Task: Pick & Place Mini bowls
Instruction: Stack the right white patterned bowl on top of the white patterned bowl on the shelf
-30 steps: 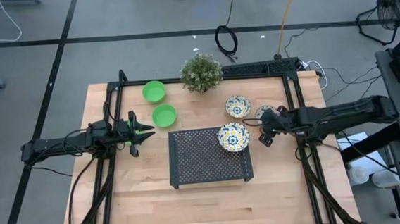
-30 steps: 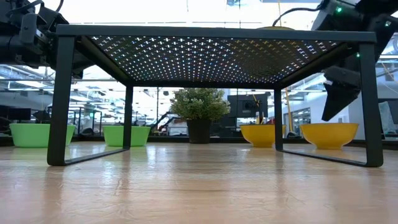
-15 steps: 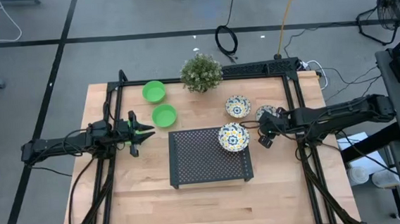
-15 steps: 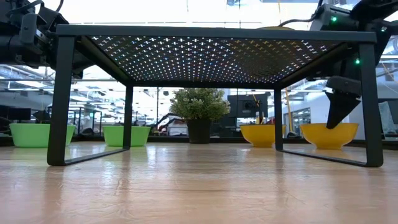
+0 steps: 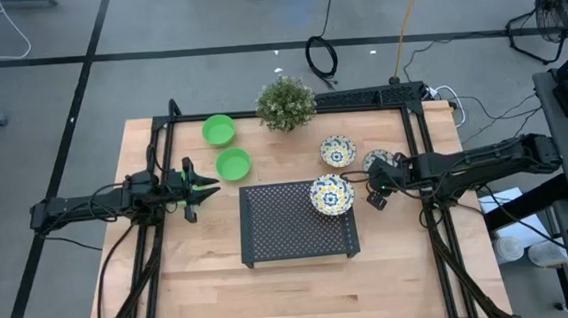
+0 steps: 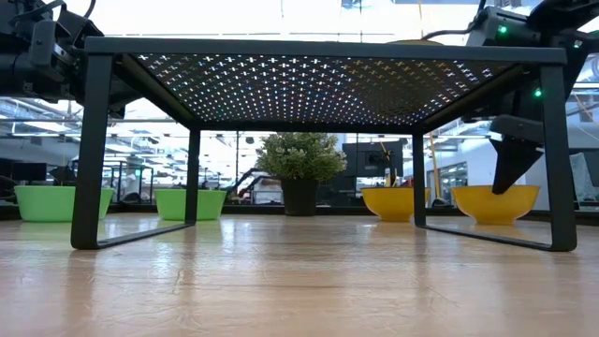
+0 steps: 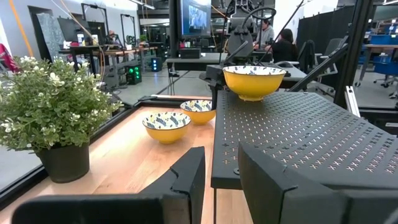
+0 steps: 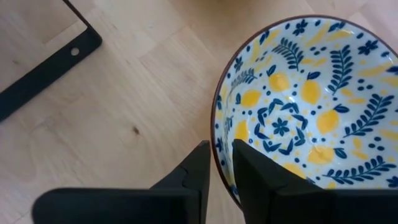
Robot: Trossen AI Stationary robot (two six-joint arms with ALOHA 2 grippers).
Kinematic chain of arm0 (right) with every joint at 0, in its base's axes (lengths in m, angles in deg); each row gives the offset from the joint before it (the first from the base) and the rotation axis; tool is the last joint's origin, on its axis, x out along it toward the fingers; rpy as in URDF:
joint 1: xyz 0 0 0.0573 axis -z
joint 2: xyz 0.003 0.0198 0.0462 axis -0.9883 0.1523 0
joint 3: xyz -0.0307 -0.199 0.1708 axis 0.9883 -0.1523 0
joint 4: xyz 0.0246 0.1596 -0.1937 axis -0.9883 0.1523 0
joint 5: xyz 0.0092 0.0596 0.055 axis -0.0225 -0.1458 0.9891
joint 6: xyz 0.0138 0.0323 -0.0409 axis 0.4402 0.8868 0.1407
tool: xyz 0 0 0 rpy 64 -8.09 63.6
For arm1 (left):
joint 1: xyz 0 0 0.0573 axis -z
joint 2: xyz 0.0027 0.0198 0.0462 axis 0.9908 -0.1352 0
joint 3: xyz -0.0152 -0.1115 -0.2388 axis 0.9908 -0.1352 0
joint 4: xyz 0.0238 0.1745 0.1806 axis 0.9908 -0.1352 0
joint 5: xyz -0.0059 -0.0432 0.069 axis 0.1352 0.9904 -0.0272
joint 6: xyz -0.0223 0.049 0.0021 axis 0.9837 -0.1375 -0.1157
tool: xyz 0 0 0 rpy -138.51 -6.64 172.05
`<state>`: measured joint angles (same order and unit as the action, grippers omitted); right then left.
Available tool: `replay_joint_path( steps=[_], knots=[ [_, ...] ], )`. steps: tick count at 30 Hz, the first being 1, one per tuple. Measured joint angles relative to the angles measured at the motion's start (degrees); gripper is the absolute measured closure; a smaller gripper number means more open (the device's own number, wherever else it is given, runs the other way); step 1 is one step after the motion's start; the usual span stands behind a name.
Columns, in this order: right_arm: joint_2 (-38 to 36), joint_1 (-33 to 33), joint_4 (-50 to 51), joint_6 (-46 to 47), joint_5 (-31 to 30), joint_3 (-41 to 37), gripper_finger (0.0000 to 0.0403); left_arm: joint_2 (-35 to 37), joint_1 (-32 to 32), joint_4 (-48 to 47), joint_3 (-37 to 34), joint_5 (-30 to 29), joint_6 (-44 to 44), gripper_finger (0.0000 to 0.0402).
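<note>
- Your right gripper (image 8: pixel 221 163) is down on the patterned bowl (image 5: pixel 377 159) at the table's 3 o'clock edge. Its fingers (image 8: pixel 200 168) straddle the rim, one inside and one outside, with only a narrow gap between them. You cannot tell from the views whether they are pinching the rim or just bracketing it.
- In the low view that bowl (image 6: pixel 495 202) sits flat on the wood, yellow outside, with the right gripper's dark finger (image 6: pixel 513 164) dipping into it.
- Your left gripper (image 5: pixel 198 188) waits at about 9 o'clock of the black mesh rack (image 5: pixel 289 234). Its fingers point toward the rack with a narrow gap between them and nothing held.
- A second patterned bowl (image 5: pixel 333 195) sits on top of the rack at its 1 o'clock corner.
- A third patterned bowl (image 5: pixel 338 153) sits on the table at 1 o'clock of the rack, near the gripped one.
- Two green bowls are on the table at 11 o'clock of the rack: one (image 5: pixel 233 165) just beside the rack's corner, the other (image 5: pixel 219 130) farther back.
- A potted plant (image 5: pixel 285 103) stands at the table's 12 o'clock edge, between the green bowls and the patterned ones.
</note>
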<state>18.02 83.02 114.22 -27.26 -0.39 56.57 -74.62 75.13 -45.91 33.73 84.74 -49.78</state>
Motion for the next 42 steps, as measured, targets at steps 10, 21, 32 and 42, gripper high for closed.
replay_joint_path(
  steps=[10,21,32,42],
  knots=[
    [0.0,0.0,0.3,0.2,0.0,0.0,0.0352,0.0,0.0,0.0,0.0,0.0,0.0,0.0302],
    [0.0,0.0,1.3,1.2,-0.1,0.0,0.0364,0.0,0.0,0.0,0.0,0.0,0.0,0.0302],
    [0.0,0.0,1.3,1.2,-0.1,0.0,0.0375,0.0,0.0,0.0,0.0,0.0,0.0,0.0302],
    [0.0,0.0,1.3,1.8,-0.1,0.1,0.0381,0.0,0.0,0.0,0.0,0.0,0.0,0.0302]
  ],
)
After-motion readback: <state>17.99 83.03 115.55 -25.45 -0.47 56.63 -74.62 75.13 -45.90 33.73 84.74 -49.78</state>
